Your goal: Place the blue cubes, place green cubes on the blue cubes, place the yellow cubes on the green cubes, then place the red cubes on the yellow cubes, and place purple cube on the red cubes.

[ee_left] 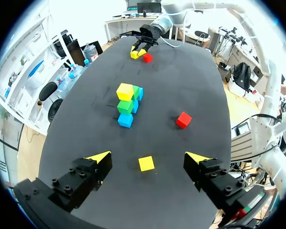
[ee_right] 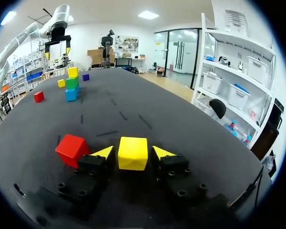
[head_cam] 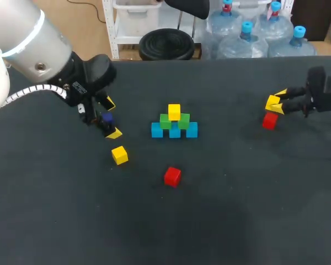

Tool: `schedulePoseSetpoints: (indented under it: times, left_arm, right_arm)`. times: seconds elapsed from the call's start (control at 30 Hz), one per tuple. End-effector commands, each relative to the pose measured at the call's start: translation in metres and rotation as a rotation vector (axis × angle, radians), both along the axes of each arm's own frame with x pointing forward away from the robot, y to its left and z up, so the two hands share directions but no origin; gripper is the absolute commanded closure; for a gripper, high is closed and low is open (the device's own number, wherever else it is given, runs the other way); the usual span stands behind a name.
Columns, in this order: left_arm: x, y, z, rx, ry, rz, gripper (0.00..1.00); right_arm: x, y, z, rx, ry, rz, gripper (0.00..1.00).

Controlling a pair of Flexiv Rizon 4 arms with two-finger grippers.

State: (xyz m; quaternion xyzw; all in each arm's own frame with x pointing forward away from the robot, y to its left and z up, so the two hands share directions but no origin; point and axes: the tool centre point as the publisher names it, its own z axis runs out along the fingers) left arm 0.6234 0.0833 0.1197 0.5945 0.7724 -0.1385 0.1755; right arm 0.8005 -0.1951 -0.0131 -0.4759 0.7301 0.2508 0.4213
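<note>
Mid-table stands a stack: blue cubes (head_cam: 175, 131) at the base, green cubes (head_cam: 165, 121) on them, one yellow cube (head_cam: 174, 112) on top. My right gripper (ee_right: 133, 152) is low at the far right with a yellow cube (ee_right: 132, 152) between its fingers; a thin gap shows on each side, and it is closing. A red cube (ee_right: 71, 149) lies just beside it. My left gripper (ee_left: 148, 157) hangs open above a loose yellow cube (ee_left: 146, 163). The purple cube (head_cam: 106, 118) sits on the table below that gripper. Another red cube (head_cam: 172, 176) lies in front of the stack.
The black table (head_cam: 237, 210) ends well behind the stack's row, at the far edge (head_cam: 209, 59). My left arm (head_cam: 38, 61) comes in over the left rear corner.
</note>
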Motion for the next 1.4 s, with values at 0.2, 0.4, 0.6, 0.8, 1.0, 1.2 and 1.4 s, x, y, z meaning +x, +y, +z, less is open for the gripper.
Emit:
schedulePoseSetpoints:
  times: [0.2, 0.4, 0.6, 0.8, 1.0, 1.2, 1.4]
  left_arm:
    - [0.000, 0.000, 0.000, 0.001, 0.000, 0.000, 0.00]
    - [0.000, 0.000, 0.000, 0.001, 0.000, 0.000, 0.00]
    - [0.000, 0.000, 0.000, 0.001, 0.000, 0.000, 0.00]
    - [0.000, 0.000, 0.000, 0.001, 0.000, 0.000, 0.00]
    - [0.000, 0.000, 0.000, 0.001, 0.000, 0.000, 0.00]
    - [0.000, 0.000, 0.000, 0.001, 0.000, 0.000, 0.00]
    - [0.000, 0.000, 0.000, 0.001, 0.000, 0.000, 0.00]
  right_arm:
    - [0.001, 0.006, 0.005, 0.001, -0.005, 0.006, 1.00]
    - [-0.006, 0.013, 0.024, -0.010, 0.000, 0.037, 1.00]
    - [-0.017, 0.029, 0.060, -0.039, 0.009, 0.113, 1.00]
    - [-0.035, 0.054, 0.103, -0.076, 0.031, 0.213, 1.00]
    - [-0.055, 0.088, 0.128, -0.083, 0.028, 0.278, 1.00]
    - [-0.071, 0.127, 0.129, -0.071, 0.027, 0.305, 1.00]
    - [-0.078, 0.162, 0.119, -0.051, 0.042, 0.333, 1.00]
